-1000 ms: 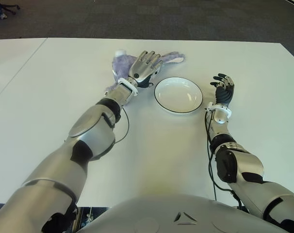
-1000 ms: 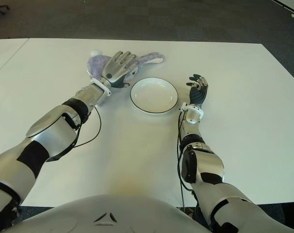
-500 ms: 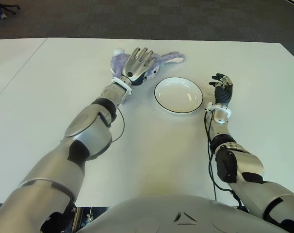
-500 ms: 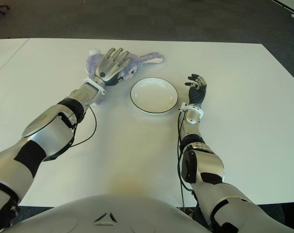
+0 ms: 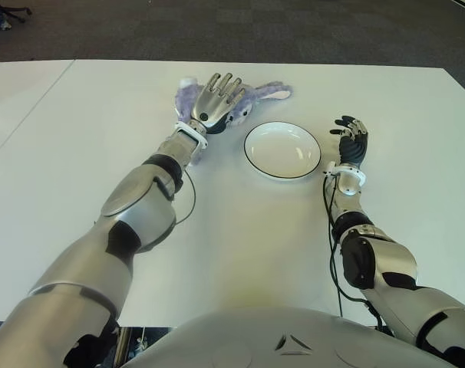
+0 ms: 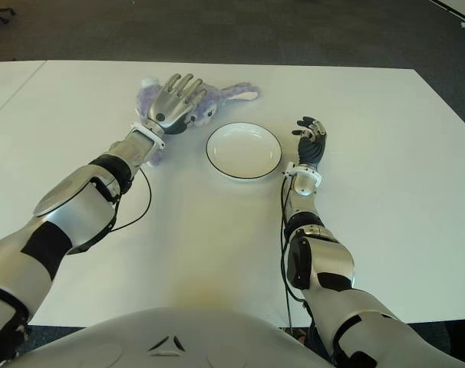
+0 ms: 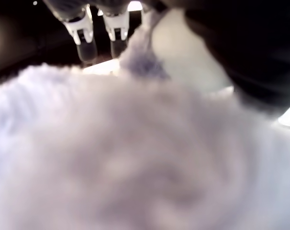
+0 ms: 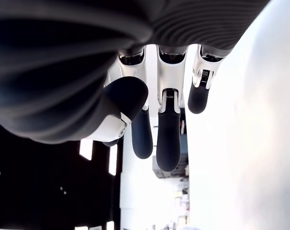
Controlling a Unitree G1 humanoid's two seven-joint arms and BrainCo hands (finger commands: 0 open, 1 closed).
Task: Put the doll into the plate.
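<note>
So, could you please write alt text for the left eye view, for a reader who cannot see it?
The robot's left hand, fingers spread, is over a purple doll lying on a white table. An empty white plate sits just right of the doll, and the right hand shows right of the plate.

White table (image 6: 217, 245) under dark floor (image 6: 294, 31). Left hand (image 6: 173, 102) over purple doll (image 6: 209, 100), fingers spread, doll left of white plate (image 6: 243, 150). Right hand (image 6: 311, 142) just right of plate, fingers loosely extended, holding nothing.
</note>
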